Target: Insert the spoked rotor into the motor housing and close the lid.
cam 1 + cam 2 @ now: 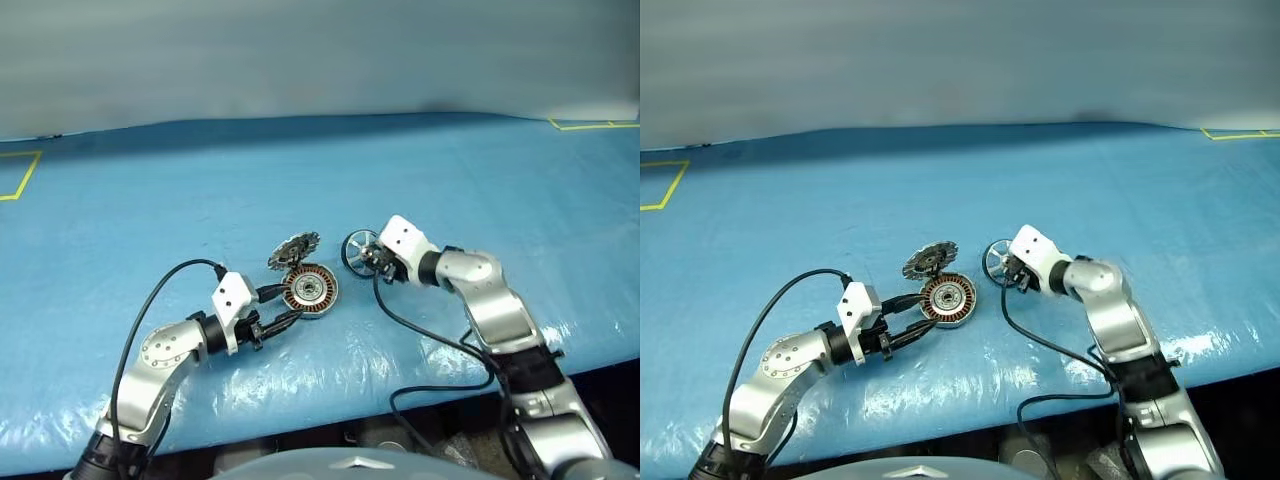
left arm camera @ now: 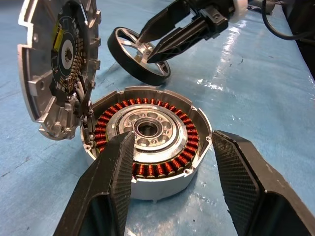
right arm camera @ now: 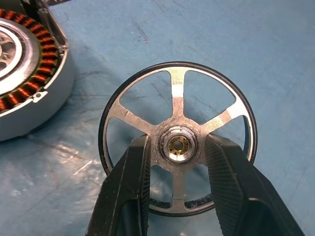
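- Gripping shiny silver spoked rotor (image 3: 176, 140) by its hub: right gripper (image 3: 177, 147), rotor tilted on the blue sheet (image 1: 450, 170).
- Left gripper (image 2: 170, 162) open, fingers flanking copper-wound round metal motor housing (image 2: 147, 140).
- Rotor near housing's 3 o'clock; notched grey metal lid (image 2: 54, 64) raised open at 11 o'clock.

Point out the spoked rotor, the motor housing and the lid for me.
spoked rotor (image 3: 180, 145), right wrist view, on its central hub.
motor housing (image 2: 148, 131), left wrist view, on the silver centre inside the copper windings.
lid (image 2: 61, 54), left wrist view, on its inner face, standing open.
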You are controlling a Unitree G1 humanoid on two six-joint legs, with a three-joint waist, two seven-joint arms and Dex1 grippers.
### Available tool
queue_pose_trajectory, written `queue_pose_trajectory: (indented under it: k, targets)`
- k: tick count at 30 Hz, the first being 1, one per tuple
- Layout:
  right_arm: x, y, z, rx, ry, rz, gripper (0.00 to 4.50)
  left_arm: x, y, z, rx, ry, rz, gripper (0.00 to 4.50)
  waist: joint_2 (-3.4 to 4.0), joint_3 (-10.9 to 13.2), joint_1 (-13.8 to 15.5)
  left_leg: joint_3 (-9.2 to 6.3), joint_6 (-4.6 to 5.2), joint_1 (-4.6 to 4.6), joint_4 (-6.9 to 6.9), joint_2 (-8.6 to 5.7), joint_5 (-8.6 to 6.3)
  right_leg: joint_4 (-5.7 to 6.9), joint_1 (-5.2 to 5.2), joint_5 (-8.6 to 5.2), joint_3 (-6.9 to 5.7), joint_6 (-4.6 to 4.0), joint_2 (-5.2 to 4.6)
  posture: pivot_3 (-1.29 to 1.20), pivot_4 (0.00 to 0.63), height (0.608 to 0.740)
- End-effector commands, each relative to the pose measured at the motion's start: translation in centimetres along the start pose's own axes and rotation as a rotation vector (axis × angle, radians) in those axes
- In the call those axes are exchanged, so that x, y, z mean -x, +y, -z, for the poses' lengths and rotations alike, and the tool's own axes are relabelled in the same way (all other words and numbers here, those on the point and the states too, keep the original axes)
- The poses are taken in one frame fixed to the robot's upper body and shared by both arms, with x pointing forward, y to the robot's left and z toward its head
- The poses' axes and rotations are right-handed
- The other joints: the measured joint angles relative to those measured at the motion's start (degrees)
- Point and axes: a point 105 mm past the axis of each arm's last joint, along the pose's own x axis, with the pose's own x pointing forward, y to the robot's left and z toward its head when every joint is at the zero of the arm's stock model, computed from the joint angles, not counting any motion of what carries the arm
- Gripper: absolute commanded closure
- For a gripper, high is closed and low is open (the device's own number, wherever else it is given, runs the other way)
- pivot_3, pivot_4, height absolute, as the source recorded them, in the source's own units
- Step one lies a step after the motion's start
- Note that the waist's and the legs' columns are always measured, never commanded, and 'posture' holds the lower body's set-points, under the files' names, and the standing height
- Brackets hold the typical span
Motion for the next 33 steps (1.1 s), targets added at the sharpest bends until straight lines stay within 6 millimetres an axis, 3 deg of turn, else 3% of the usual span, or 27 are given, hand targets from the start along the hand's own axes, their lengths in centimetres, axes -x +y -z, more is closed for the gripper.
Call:
queue_pose_trajectory:
  k: [1, 8, 16, 33]
  targets:
    - [1.3, 0.7, -2.1, -0.089, -0.159, 0.026, 2.92, 0.0, 0.4, -0.9, -0.024, -0.022, 0.019, 1.85, 0.01, 0.0, -0.2, 0.01, 0.0, 0.0, 0.01, -0.01, 0.0, 0.0, 0.0, -0.01, 0.02, -0.01, 0.02, 0.0, 0.15, 0.74]
    - [3.2, 3.4, -6.1, -0.295, -0.457, -0.122, 2.92, -0.1, 0.6, -1.1, -0.025, -0.02, 0.054, 1.85, 0.01, 0.0, -0.2, 0.0, -0.04, 0.04, 0.04, 0.01, 0.03, 0.03, -0.02, 0.0, 0.12, -0.03, 0.06, 0.0, 0.15, 0.74]
    - [2.4, 7.1, -6.1, -0.267, -0.412, -0.32, 2.92, 0.5, 0.7, -0.9, -0.022, 0.004, 0.053, 1.85, 0.0, 0.0, -0.2, 0.0, 0.03, 0.03, 0.04, 0.0, -0.01, -0.01, 0.0, -0.02, 0.14, -0.07, -0.01, 0.0, 0.15, 0.74]
    - [0.5, 6.3, -4.9, -0.218, -0.318, -0.318, 2.92, 1.9, 0.6, -0.8, -0.018, 0.011, 0.001, 1.85, 0.0, 0.0, -0.1, 0.0, 0.03, 0.02, 0.06, 0.01, -0.01, 0.0, -0.01, -0.02, 0.13, -0.07, -0.01, 0.0, 0.15, 0.74]
